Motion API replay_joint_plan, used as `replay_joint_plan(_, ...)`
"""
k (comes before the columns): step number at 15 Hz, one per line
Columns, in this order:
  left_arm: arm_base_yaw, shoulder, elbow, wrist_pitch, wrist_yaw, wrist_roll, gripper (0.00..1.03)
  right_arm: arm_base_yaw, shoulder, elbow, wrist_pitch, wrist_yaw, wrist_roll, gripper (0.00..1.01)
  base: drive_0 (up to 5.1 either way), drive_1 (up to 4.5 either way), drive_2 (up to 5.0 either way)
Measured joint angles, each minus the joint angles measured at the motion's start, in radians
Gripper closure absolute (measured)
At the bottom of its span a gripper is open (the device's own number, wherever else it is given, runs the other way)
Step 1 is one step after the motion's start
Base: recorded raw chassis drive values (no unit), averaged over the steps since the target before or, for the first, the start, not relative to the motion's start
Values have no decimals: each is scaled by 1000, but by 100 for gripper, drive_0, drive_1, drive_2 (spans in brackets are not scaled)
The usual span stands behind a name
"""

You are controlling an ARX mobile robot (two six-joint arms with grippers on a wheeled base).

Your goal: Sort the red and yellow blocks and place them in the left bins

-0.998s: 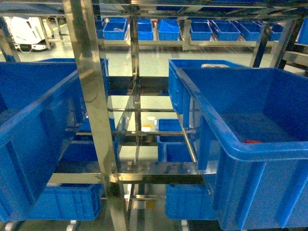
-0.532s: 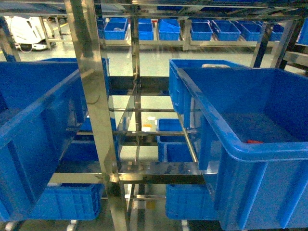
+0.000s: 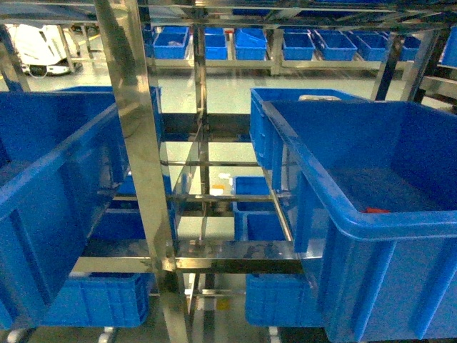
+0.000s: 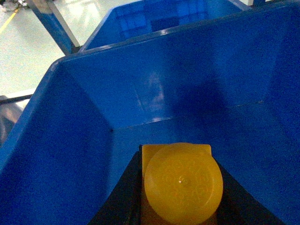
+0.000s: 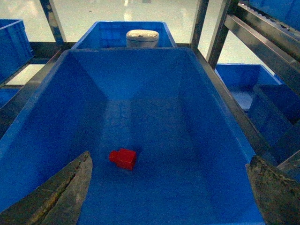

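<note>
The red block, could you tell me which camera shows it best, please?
The right wrist view: the red block lies in plain sight on the floor of the blue bin. The head view shows only a red sliver behind the bin's rim; the left wrist view shows none of it.

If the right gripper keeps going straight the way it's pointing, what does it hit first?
Most likely the floor of the blue bin, just past the red block lying there. The right gripper is open, and nothing else shows in its line, though depth is unclear.

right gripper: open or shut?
Open. In the right wrist view the right gripper has its fingers spread wide above the crate, red block lying free below.
</note>
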Motion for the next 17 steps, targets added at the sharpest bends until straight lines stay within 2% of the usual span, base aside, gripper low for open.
replay_joint_plan(1, 16, 61, 66, -138, 25, -28, 76, 0, 0, 0, 0, 0, 0, 3, 0, 0, 0)
replay_joint_plan(3, 2, 106, 80, -180, 25, -30, 76, 0, 0, 0, 0, 0, 0, 3, 0, 0, 0)
replay_joint_plan(6, -2, 108, 87, -173, 32, -37, 76, 0, 0, 0, 0, 0, 0, 3, 0, 0, 0)
replay_joint_plan(9, 11, 106, 90, -178, 51, -61, 48, 0, 0, 0, 0, 0, 0, 3, 0, 0, 0)
replay_joint_plan(12, 26, 77, 83, -199, 71, -89, 24, 0, 0, 0, 0, 0, 0, 3, 0, 0, 0)
replay_joint_plan(14, 37, -2, 27, -196, 98, -105, 3, 0, 0, 0, 0, 0, 0, 3, 0, 0, 0)
replay_joint_plan(17, 36, -127, -99, -161, 137, -125, 5, 0, 0, 0, 0, 0, 0, 3, 0, 0, 0)
